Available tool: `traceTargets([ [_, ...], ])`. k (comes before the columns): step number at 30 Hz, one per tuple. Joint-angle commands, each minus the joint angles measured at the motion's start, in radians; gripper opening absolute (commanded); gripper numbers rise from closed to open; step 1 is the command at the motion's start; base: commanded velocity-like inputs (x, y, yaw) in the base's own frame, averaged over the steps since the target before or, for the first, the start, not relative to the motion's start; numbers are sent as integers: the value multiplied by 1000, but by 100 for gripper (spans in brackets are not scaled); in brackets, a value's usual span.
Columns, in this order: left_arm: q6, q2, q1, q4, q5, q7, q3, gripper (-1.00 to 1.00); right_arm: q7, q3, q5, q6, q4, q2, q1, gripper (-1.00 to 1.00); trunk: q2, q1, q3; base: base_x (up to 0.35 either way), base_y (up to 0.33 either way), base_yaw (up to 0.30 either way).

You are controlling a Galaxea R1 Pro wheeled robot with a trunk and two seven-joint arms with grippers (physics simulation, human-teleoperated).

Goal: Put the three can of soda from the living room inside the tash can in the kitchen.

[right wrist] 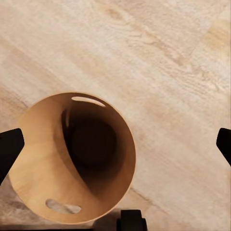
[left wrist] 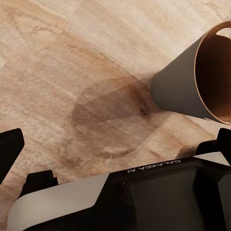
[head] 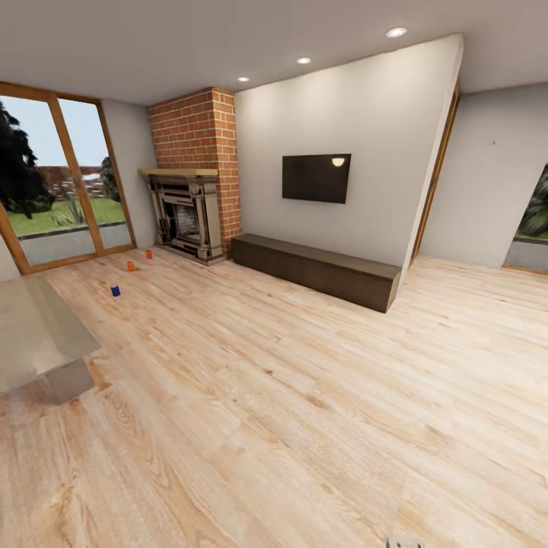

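Far left of the head view: glass doors [head: 53, 183], then three cans on the plank floor [head: 304, 396] — blue can [head: 116, 291], orange can [head: 130, 266], second orange can [head: 149, 254] — just before the fireplace [head: 185, 213]; TV [head: 316, 178] farther right. Well apart from the robot.

Left wrist view: left gripper [left wrist: 118, 144] spread wide, empty, low over the floor, bin [left wrist: 197, 79] just beside.

Right wrist view: right gripper [right wrist: 115, 144] spread wide, above the bin's open mouth, holding nothing.

Likely risks: bin nudged over by a low arm; small, closely set cans toppled on approach.
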Motion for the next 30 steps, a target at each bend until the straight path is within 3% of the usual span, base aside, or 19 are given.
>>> traceTargets([
  [1,0,0,0,0,0,0,0,100,-2,0,-2,2,1,0,0,100,0,0,0,0,0,0],
  [30,0,-1,-1,0,0,0,0,100,0,-8,-8,9,11,2,-3,100,0,0,-8,0,0,0],
])
